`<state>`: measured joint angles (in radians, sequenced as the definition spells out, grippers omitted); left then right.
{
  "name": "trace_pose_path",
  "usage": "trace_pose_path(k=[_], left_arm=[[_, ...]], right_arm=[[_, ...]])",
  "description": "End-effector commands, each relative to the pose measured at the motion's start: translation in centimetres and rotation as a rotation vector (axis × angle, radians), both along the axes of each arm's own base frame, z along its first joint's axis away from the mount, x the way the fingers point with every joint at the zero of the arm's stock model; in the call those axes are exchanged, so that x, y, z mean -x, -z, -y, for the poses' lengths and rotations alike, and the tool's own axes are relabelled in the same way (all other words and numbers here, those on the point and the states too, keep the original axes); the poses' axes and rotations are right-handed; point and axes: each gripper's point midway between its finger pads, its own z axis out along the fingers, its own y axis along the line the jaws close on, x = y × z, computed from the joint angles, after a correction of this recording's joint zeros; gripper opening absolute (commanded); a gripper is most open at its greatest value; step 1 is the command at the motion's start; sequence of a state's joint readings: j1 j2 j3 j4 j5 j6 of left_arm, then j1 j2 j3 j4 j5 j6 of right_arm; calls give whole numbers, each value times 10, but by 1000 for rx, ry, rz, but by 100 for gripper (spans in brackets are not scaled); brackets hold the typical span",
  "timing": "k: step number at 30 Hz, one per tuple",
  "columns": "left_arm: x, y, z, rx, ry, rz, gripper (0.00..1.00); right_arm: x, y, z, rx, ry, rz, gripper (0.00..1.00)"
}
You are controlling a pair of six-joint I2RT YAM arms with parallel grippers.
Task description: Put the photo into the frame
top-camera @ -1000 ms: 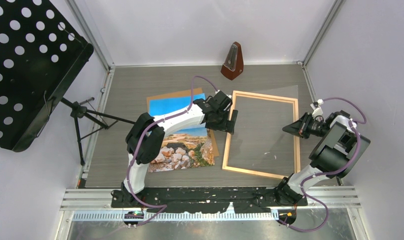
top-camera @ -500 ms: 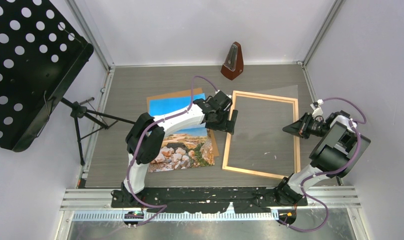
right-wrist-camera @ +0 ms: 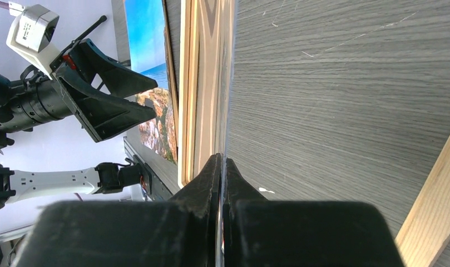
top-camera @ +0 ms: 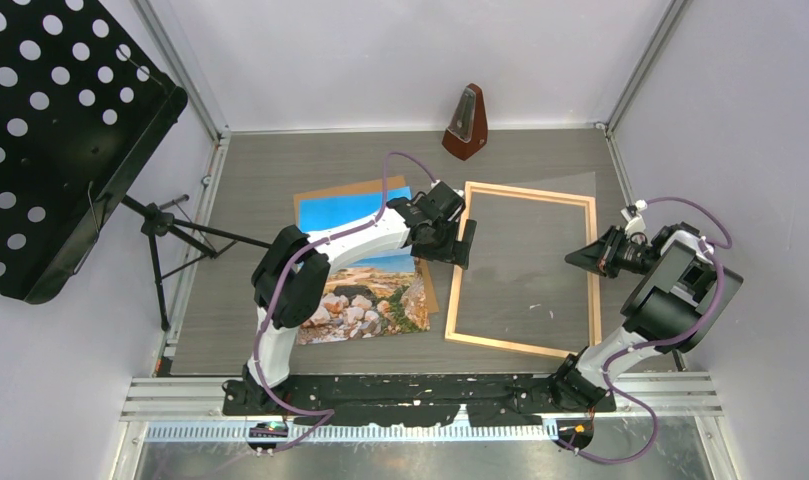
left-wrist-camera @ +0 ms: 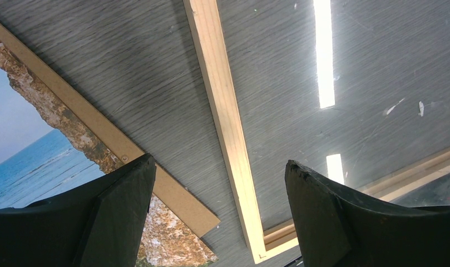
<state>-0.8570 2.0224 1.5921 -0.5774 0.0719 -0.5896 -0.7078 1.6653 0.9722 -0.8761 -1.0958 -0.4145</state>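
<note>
Over the frame (top-camera: 530, 192)'s left rail, the left end effector (left-wrist-camera: 219, 162) hangs open. The right end effector (right-wrist-camera: 221, 161) is closed, perhaps pinching the clear sheet (left-wrist-camera: 322, 67). The photo (top-camera: 365, 300) lies beside the frame and likely needs grasping next.

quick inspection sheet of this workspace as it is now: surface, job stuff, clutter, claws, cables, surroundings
surface: grey wood-grain table, faint scratches
job's things: photo face up on a brown backing board, left of the frame; frame lies flat, photo not in it; clear sheet over its opening
clutter: metronome upright at the far edge
claws: left claw open above the frame's left rail, holding nothing; right claw shut, apparently on the clear sheet's edge at the frame's right side
cables: purple cable looped along each arm
surroundings: black perforated music stand left of the table; white walls
</note>
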Motion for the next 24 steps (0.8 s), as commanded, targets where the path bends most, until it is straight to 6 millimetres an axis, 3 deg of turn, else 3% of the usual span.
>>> trace_pose_path(k=[1,24], left_arm=[[-8,-11,6,27,12,42,86],[-10,-13,4,20,13,61,86]], right_arm=[[-2,-9,-6,-51,5,12,6],[-1,-22,-9,-145,20,10,6]])
